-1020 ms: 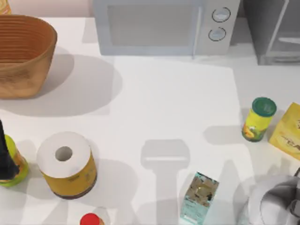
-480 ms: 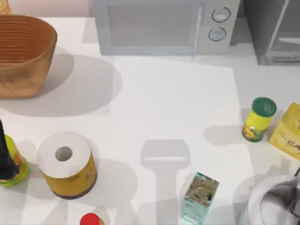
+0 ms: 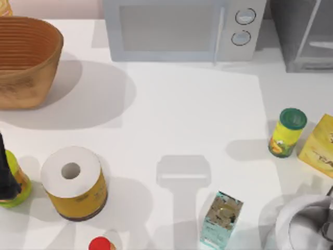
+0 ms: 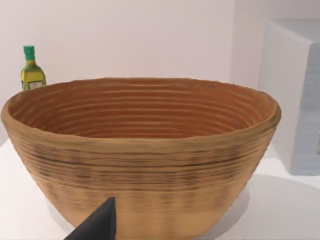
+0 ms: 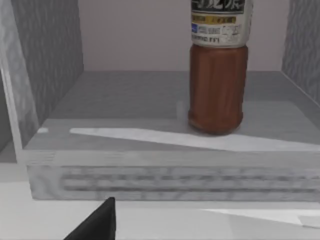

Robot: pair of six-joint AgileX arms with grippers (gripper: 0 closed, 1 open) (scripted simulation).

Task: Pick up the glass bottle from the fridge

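The fridge (image 3: pixel 304 34) stands at the table's (image 3: pixel 197 114) far right corner, beside the white microwave (image 3: pixel 182 28); in the right wrist view its open compartment holds the glass bottle (image 5: pixel 218 75), upright on the grey floor of the fridge, brown below a pale label. The right arm (image 3: pixel 307 224) sits at the near right edge and the left arm (image 3: pixel 6 172) at the left edge facing the woven basket (image 4: pixel 140 155). Whether either claw is wide or narrow cannot be told.

Bright even overhead light, soft grey shadows on white table (image 3: pixel 197 114), no glare
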